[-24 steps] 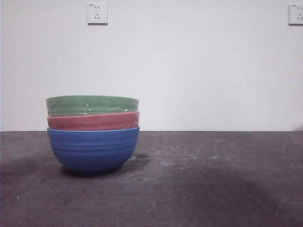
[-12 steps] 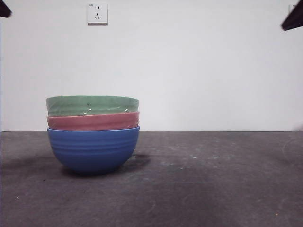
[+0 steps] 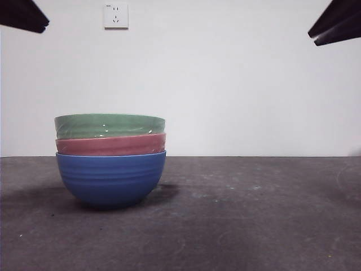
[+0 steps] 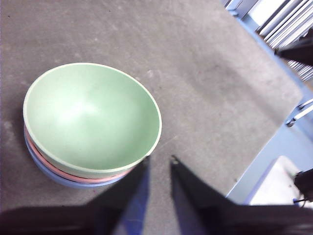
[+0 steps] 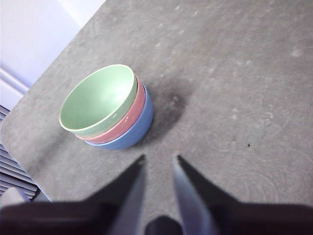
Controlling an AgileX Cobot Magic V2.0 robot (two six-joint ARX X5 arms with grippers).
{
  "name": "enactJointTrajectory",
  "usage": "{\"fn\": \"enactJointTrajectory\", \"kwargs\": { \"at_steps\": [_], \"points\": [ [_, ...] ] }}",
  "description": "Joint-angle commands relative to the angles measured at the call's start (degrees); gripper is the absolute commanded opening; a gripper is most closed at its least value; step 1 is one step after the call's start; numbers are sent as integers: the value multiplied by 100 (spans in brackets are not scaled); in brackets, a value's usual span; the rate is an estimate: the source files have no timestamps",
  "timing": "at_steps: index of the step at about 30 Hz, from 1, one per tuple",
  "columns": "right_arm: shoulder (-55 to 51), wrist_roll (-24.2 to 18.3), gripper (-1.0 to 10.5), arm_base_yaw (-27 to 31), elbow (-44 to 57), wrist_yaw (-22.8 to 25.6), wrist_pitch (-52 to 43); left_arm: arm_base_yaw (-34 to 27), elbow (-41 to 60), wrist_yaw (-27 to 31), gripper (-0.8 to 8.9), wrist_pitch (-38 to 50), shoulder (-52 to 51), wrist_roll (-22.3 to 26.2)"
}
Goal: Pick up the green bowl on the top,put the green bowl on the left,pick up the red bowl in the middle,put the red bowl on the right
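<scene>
Three bowls are stacked on the dark table, left of centre. The green bowl is on top, the red bowl is in the middle, and an all-blue bowl is at the bottom. My left gripper is open and empty, high above the table beside the green bowl. My right gripper is open and empty, high and farther from the stack; its view shows the green bowl and the red bowl. In the front view the arms show only as black tips at the top corners.
A white wall with a socket stands behind the table. The table's edge runs near the left gripper, with a white object beyond it.
The black arm tips have come further into both top corners of the front view. The bowls have not moved.
</scene>
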State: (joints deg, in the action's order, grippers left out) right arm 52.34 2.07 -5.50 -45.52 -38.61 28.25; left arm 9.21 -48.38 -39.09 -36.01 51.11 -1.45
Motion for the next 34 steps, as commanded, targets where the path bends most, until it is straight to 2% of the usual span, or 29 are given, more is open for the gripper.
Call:
{"fn": "enactJointTrajectory", "kwargs": {
  "at_steps": [1, 5, 9, 13, 16, 22, 31, 32, 34],
  "points": [
    [7, -50, 236, 13, -20, -4, -26, 251, -11, 205, 353, 70, -2, 125],
    [7, -46, 235, 9, -20, -7, -26, 678, -125, 380, 347, 66, 140, 391],
    [7, -42, 221, -17, -20, -7, -26, 1209, -560, 1054, 345, -428, 535, 988],
    [7, -42, 221, -26, -20, -7, -26, 1786, -1193, 1965, 345, -1108, 1158, 1725],
    [7, -44, 221, -26, -20, -7, -26, 2103, -1572, 2341, 344, -1360, 1626, 2096],
    [7, -44, 221, -26, -20, -7, 15, 2465, -1952, 2868, 343, -1379, 2492, 2446],
    [7, -48, 221, -26, -20, -7, 74, 2524, -1958, 2859, 340, -1311, 3259, 2723],
    [7, -48, 221, -26, -20, -7, 74, 2524, -1958, 2859, 316, -1298, 3274, 2730],
    [7, -48, 221, -26, -20, -7, 74, 2524, -1958, 2861, 146, -1303, 3274, 2817]
  ]
}}
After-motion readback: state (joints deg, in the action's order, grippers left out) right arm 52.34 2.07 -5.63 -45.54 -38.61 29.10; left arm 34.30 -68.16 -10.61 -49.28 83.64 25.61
